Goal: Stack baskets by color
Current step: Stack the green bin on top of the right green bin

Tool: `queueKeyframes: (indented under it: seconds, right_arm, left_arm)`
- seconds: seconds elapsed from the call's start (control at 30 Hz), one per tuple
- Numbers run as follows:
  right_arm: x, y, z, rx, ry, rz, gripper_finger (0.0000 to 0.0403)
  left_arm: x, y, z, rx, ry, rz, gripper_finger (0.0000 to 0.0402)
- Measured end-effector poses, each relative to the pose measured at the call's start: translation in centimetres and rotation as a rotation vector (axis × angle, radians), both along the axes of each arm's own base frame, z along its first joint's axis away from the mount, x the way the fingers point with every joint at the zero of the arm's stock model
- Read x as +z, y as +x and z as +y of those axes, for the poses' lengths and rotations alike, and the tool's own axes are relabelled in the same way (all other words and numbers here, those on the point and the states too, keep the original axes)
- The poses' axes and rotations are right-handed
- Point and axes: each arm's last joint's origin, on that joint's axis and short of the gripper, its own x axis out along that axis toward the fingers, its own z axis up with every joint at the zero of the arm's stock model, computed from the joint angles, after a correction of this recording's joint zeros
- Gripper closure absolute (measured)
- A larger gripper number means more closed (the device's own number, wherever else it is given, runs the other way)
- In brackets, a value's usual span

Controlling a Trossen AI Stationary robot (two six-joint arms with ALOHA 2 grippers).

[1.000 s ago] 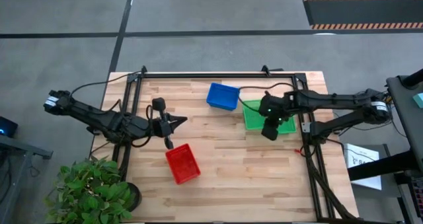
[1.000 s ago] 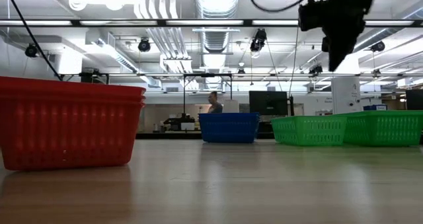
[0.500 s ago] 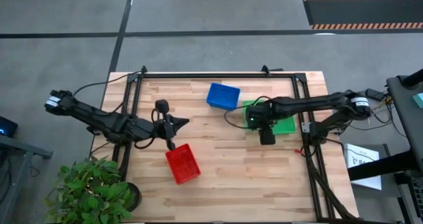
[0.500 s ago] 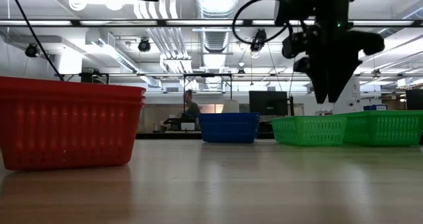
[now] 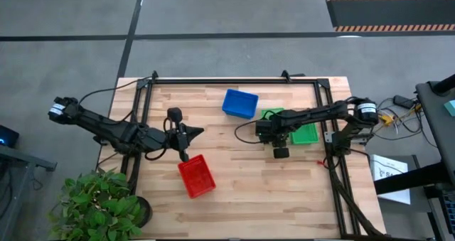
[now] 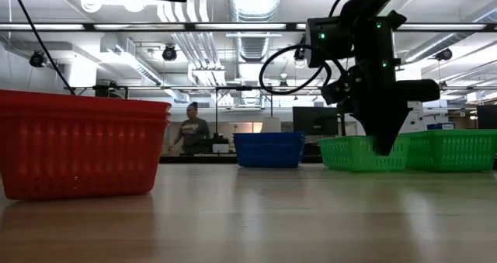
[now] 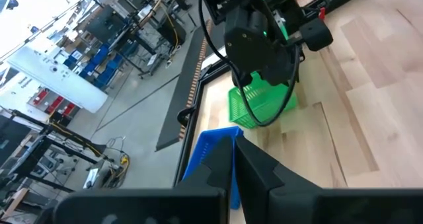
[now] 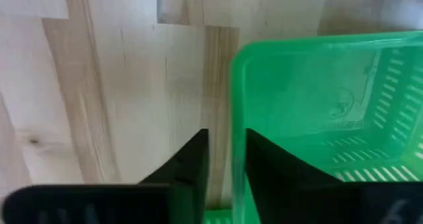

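Two green baskets stand side by side at the table's right, the nearer-to-centre one [image 6: 363, 152] [image 5: 272, 115] and another [image 6: 450, 149]. A blue basket [image 5: 239, 103] sits at the far middle and a red basket [image 5: 196, 175] at the near middle. My right gripper [image 8: 227, 161] [image 6: 386, 148] points down, open, astride the near wall of the green basket [image 8: 310, 112]. My left gripper [image 5: 197, 131] [image 7: 234, 168] hovers shut and holding nothing, above the table just beyond the red basket. My right gripper comes from above, pointing down, at the green basket's wall on its near side [image 8: 236, 118]. One finger [image 8: 192, 161] is outside the basket and the other [image 8: 271, 171] inside. I cannot tell whether either finger touches the wall. The basket stands on the table.
A black metal frame [image 5: 146, 127] runs along the table's left, far and right edges. A potted plant [image 5: 96, 205] stands off the near left corner. Bare wood [image 5: 270, 191] lies at the near right. A person [image 6: 189, 131] moves in the room far behind.
My right gripper has come down from high above the table and moved toward the table's left, rolling as it went, until its tips are at the green basket's near wall. The baskets have not moved. The person in the background has walked leftward.
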Motion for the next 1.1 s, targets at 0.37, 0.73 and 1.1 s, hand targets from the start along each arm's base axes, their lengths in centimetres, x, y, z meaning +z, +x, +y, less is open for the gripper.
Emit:
queueKeyframes:
  seconds: [0.37,0.73,1.1]
  right_arm:
    - [1.3,-0.2,0.0,-0.014,-0.001,-0.002,0.0394]
    - [9.5,-2.9,0.7,-0.149,-0.07,-0.059,0.0394]
    - [9.0,-10.7,1.6,-0.176,-0.05,-0.082,0.0394]
  left_arm:
    - [-0.1,0.1,0.0,0.0,0.0,0.003,0.0402]
    - [0.0,0.1,0.0,0.001,-0.002,-0.001,0.0402]
    - [0.0,0.1,0.0,0.001,-0.005,-0.003,0.0402]
